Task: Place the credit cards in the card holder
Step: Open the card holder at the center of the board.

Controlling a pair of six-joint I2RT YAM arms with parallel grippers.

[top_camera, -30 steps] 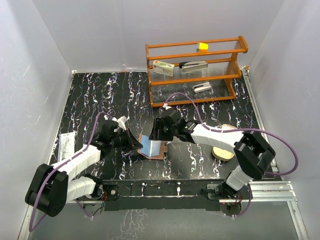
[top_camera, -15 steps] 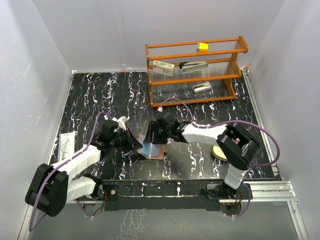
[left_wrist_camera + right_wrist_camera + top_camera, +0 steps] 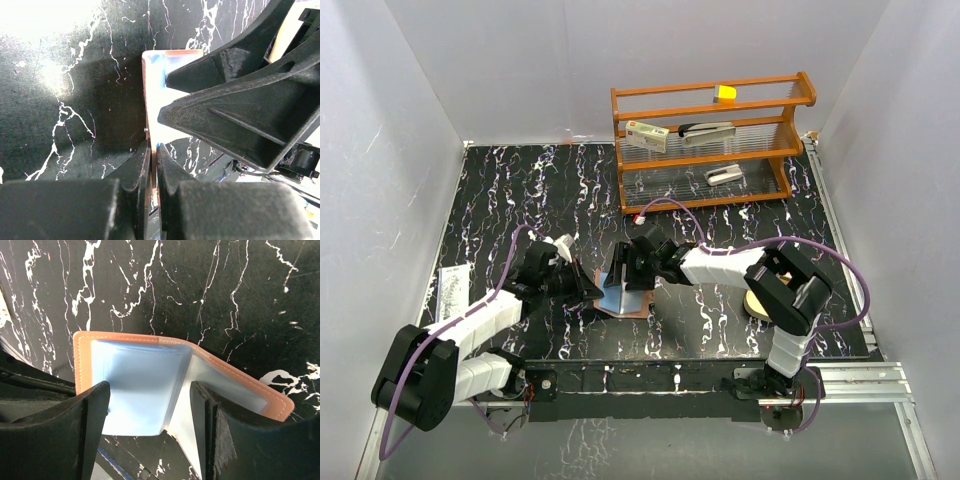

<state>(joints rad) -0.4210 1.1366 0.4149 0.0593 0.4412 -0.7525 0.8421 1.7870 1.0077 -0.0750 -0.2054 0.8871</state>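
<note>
The card holder (image 3: pixel 632 303) lies half open like a book near the table's middle, reddish-brown outside with clear sleeves inside. My left gripper (image 3: pixel 588 287) is shut on the edge of its raised left panel (image 3: pixel 146 100), and the jaws (image 3: pixel 152 155) pinch that thin edge. A light blue credit card (image 3: pixel 135 385) shows in the left panel's sleeve. My right gripper (image 3: pixel 150 410) stands open over the holder's (image 3: pixel 81 357) inside, one finger on each side of the fold and nothing gripped between them. From above, the right gripper (image 3: pixel 625 272) covers the holder's far part. No other cards show.
A wooden rack (image 3: pixel 710 140) with small items stands at the back right. A tan oval tray (image 3: pixel 763 306) sits right of the holder, mostly hidden by my right arm. A white printed packet (image 3: pixel 452 287) lies at the table's left edge.
My right gripper's jaws have spread wider and its arm has folded in toward the left. The left gripper has kept its hold on the holder's panel.
</note>
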